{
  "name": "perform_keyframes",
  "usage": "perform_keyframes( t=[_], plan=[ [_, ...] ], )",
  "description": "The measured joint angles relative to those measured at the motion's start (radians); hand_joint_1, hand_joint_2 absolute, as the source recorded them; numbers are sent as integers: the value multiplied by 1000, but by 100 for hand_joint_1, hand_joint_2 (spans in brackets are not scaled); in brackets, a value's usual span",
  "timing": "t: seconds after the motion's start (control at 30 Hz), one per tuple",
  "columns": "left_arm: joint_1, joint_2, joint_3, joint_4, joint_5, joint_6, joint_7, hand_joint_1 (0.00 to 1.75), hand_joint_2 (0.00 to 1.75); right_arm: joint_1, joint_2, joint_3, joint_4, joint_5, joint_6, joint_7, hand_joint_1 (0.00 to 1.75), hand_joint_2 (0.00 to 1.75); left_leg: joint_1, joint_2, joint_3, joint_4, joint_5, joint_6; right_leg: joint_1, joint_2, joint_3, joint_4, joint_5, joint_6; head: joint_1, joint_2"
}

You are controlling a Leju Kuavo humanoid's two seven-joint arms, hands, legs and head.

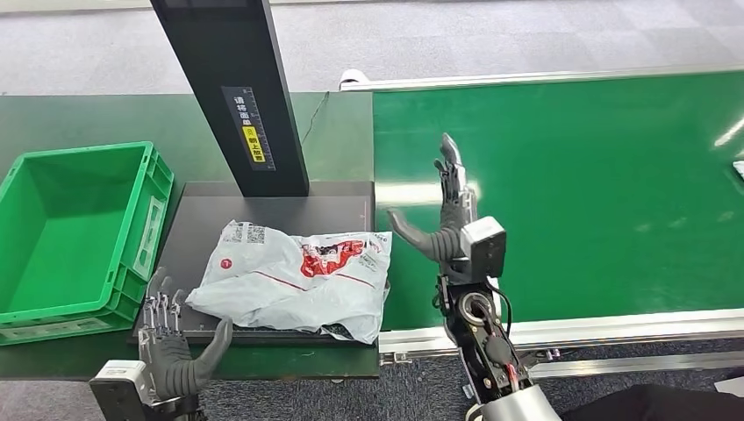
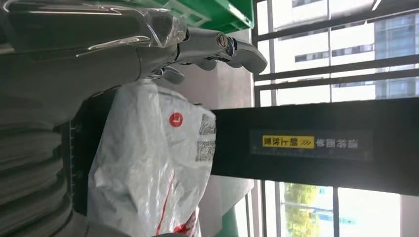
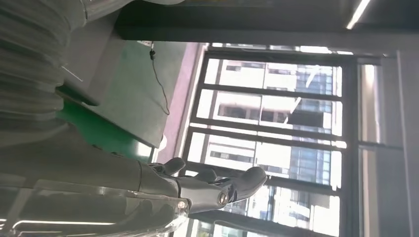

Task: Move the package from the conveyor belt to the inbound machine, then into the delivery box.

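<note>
Lower left, the left hand [image 1: 171, 351] spreads wide and empty beside the package [image 1: 294, 276]; the right hand [image 1: 447, 215] is centre-frame, also wide.

Bldgs [image 3: 276, 148] beyond big windows [image 2: 341, 44]

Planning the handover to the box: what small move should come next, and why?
Probably bring the left hand forward to grip the package's near-left corner. The package lies free on the inbound machine's platform, both hands are open, and the green box is on that side.
</note>
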Motion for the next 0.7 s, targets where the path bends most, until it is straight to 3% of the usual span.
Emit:
perform_keyframes(
  t=[0.17, 0.3, 0.5, 0.7],
  plan=[
    [1, 0, -15, -20, -77, 39, 10, 0, 175, 89, 4, -42, -134, -31, 31, 2, 0, 175, 0, 0, 1, 0, 0, 0, 0, 0, 0, 0, 0, 0, 0, 0],
    [0, 0, -62, -25, -237, 111, 58, 0, 175, 165, 22, -70, -233, -52, 73, 10, 0, 175, 0, 0, 1, 0, 0, 0, 0, 0, 1, 0, 0, 0, 0, 0],
    [-21, 2, -197, -23, -596, 243, 201, 0, 175, 294, 64, -85, -381, -75, 130, 17, 0, 175, 0, 0, 1, 0, -1, 0, 0, 0, 0, 0, 0, 0, 0, 0],
    [-111, 25, -309, 41, -960, 319, 370, 0, 175, 342, 96, -100, -427, -86, 187, 41, 0, 175, 0, 1, 2, 0, -1, 1, 0, 1, 1, 0, 0, 0, -1, 0]
  ],
)
